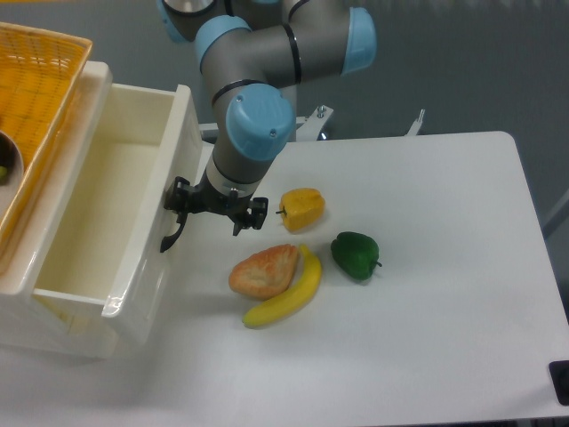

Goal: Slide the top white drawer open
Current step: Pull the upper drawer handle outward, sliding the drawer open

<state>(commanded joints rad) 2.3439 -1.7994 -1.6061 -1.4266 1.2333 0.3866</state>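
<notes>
The white table is cut off at the bottom and right edges. At its left side the cabinet is seen only in part, and the top white drawer is pulled well out over the table, its pale inside showing. Above the drawer a yellow woven basket runs out of the picture. The gripper sits at the drawer front with its fingers wide open. Right of the drawer lie a banana, a bread piece, a yellow pepper and a green pepper. No writing can be read
</notes>
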